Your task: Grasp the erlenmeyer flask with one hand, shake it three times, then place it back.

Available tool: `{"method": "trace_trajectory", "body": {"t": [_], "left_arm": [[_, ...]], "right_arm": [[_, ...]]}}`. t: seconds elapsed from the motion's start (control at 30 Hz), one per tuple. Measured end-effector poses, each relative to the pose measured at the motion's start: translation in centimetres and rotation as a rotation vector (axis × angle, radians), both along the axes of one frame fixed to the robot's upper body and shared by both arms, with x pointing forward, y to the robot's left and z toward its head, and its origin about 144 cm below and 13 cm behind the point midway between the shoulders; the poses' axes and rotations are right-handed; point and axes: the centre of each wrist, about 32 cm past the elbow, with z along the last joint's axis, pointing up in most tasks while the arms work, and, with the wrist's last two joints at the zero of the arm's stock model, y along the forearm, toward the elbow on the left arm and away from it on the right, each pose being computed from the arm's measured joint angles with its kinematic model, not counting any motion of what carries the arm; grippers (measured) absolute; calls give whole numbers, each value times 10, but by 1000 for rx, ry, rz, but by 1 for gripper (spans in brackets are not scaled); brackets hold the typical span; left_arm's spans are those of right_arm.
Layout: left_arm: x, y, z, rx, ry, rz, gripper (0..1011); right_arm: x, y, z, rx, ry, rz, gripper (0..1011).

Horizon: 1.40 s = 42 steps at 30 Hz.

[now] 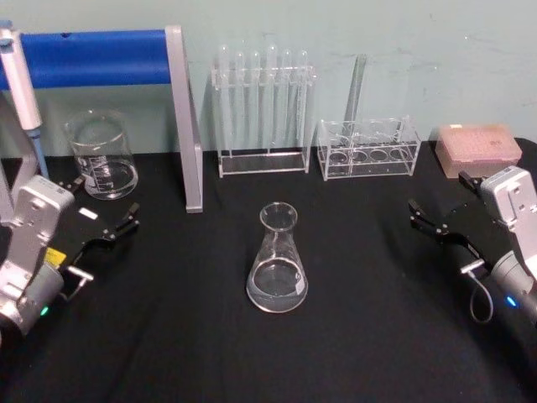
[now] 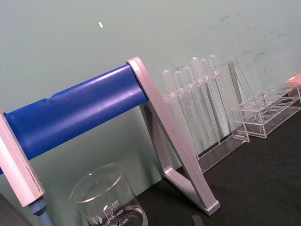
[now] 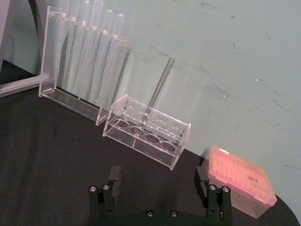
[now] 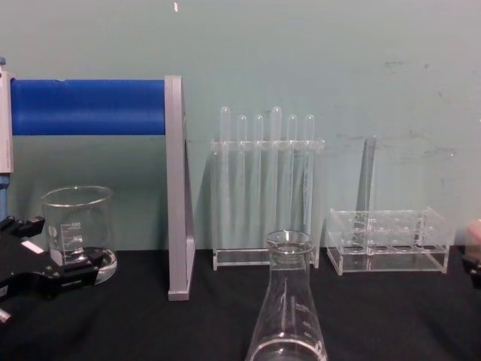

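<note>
The flask (image 1: 277, 260) stands upright on the black table (image 1: 168, 336), apart from both grippers. The left gripper (image 1: 109, 206) sits well to the flask's left, jaws apart, close to a beaker (image 1: 101, 155). The right gripper (image 3: 157, 181) sits well to the flask's right, jaws wide apart, near a pink box (image 3: 240, 181). Behind the flask stands a rack of test tubes (image 1: 262, 109).

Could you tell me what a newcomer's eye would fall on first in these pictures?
Probably the clear erlenmeyer flask, standing upright alone in the middle of the black table, with the open left gripper and right gripper flanking it, well apart. Then the bright blue bar at back left and the rack of test tubes at the back behind the flask.
</note>
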Motion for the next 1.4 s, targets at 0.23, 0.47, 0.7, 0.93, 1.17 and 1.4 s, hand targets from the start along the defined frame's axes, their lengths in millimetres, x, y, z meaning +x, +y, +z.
{"method": "trace_trajectory", "body": {"t": [0.23, 0.47, 0.7, 0.93, 1.17, 1.4], "left_arm": [[0, 0, 0, 0, 0, 0, 1001], [0, 0, 0, 0, 0, 0, 1001], [0, 0, 0, 0, 0, 0, 1001], [0, 0, 0, 0, 0, 0, 1001], [0, 0, 0, 0, 0, 0, 1001], [0, 0, 0, 0, 0, 0, 1001]], "right_arm": [[0, 0, 0, 0, 0, 0, 1000], [0, 0, 0, 0, 0, 0, 1000], [0, -1, 1, 4, -2, 1, 1000], [-7, -2, 11, 32, 5, 56, 1000], [-19, 0, 22, 64, 16, 162, 1000], [-30, 5, 26, 83, 40, 296, 1000]]}}
